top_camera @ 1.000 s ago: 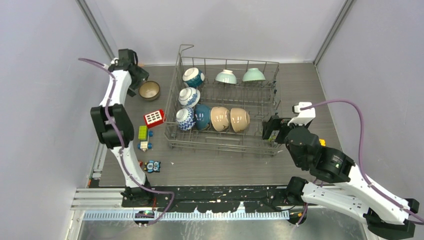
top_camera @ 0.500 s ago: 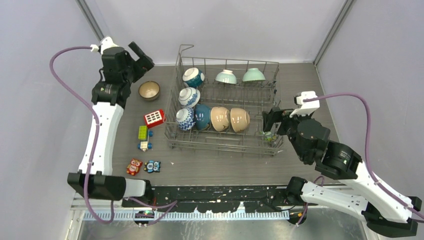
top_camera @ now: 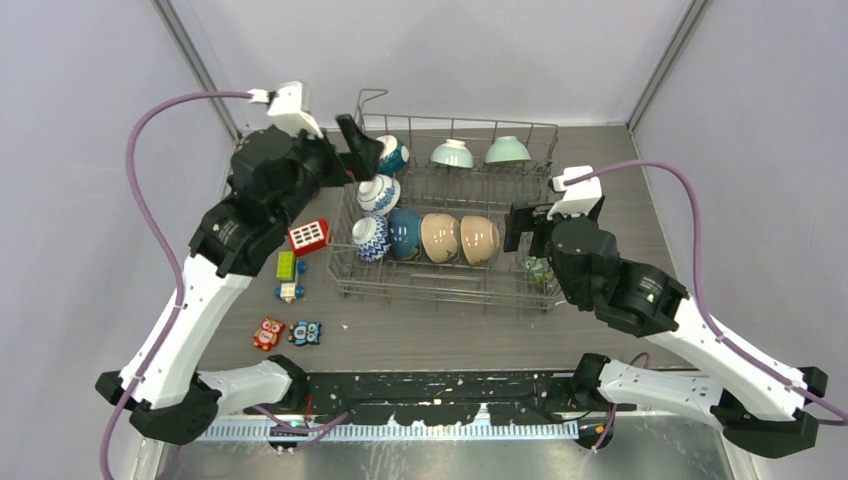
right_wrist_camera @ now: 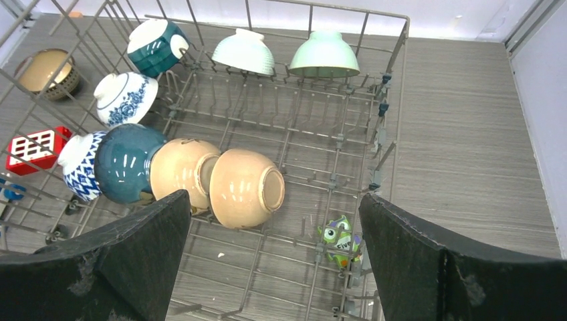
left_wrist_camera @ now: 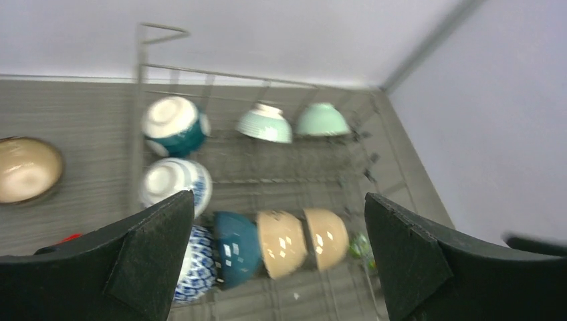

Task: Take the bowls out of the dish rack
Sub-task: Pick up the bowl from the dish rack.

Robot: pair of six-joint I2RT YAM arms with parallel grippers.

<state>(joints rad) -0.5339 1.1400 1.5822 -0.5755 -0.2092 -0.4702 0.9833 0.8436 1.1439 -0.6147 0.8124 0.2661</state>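
The dish rack (top_camera: pixel 500 190) stands on the grey worktop (top_camera: pixel 430 335), nearer the far edge than the near one and roughly midway between the left and right edges; its raised corner loop (top_camera: pixel 372 94) points to the far-left corner. Eight bowls sit in it. Along the side toward the far edge are a teal bowl with a white underside (top_camera: pixel 387 153), a pale ribbed mint bowl (top_camera: pixel 452 153) and a green mint bowl (top_camera: pixel 507 150), the two mint ones upside down. Below the teal one lies a blue-and-white flowered bowl (top_camera: pixel 378 194). Toward the near edge, a row of four rests on its sides, each touching the next: a blue-and-white zigzag bowl (top_camera: pixel 370 238), a dark teal bowl (top_camera: pixel 404 233) and two beige bowls (top_camera: pixel 439 237) (top_camera: pixel 479 239). A brown bowl (right_wrist_camera: pixel 47 70) stands upright on the worktop, outside the rack on its left side, toward the far-left corner.

The left arm (top_camera: pixel 255 190) reaches over the rack's far-left part; the left jaws stand wide apart and hold nothing, above the bowls. The right arm (top_camera: pixel 620 285) hangs over the rack's right end; the right jaws are also wide apart and empty.

A small green monster toy (right_wrist_camera: pixel 339 239) lies inside the rack at its near-right corner; a red block (top_camera: pixel 308 236), two small blocks (top_camera: pixel 286 265) (top_camera: pixel 290 291) and two robot figures (top_camera: pixel 268 332) (top_camera: pixel 306 332) lie between the rack and the left edge.
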